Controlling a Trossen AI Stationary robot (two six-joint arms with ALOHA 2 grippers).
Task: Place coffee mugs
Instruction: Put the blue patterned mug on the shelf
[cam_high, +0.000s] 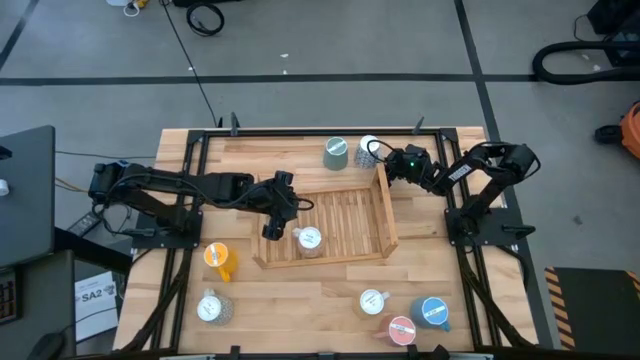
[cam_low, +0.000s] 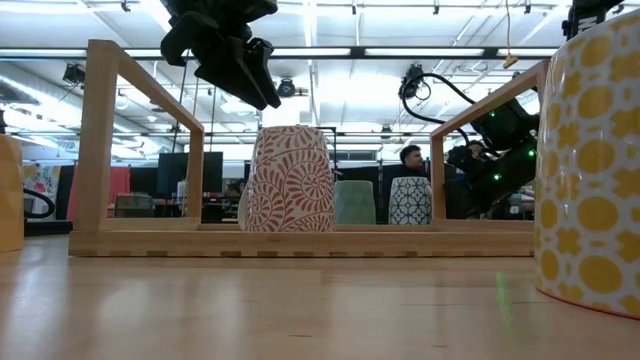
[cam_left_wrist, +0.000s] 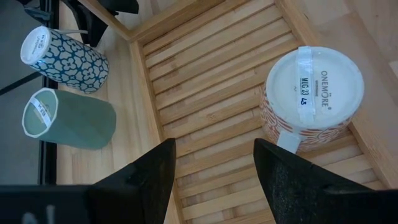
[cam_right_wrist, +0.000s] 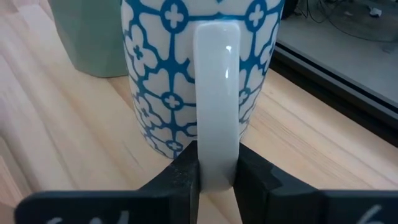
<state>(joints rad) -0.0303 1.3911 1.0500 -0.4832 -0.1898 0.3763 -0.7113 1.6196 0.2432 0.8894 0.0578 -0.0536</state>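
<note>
A wooden slatted tray (cam_high: 385, 215) sits mid-table. A red-patterned mug (cam_left_wrist: 314, 99) stands upside down on its slats, also visible in the low view as the red-patterned mug (cam_low: 290, 180). My left gripper (cam_left_wrist: 214, 168) hovers open above the tray's left part, beside that mug and touching nothing. At the far edge a green mug (cam_high: 336, 153) and a blue-and-white patterned mug (cam_high: 369, 148) stand on the table outside the tray. My right gripper (cam_right_wrist: 216, 177) is shut on the patterned mug's handle. My right gripper pinches the blue-and-white mug's white handle (cam_right_wrist: 216, 143) near its lower end between the two fingers (cam_right_wrist: 183, 174). The fingers come about level from the table's right side, one on each side of the handle. The mug stands upside down with its rim on the table.
Near the table's front edge stand an orange mug (cam_high: 220, 260), a speckled grey mug (cam_high: 211, 308), a white mug (cam_high: 373, 302), a pink mug (cam_high: 401, 330) and a blue mug (cam_high: 433, 313). The tray's raised walls (cam_low: 100, 140) enclose open slats around the red-patterned mug.
</note>
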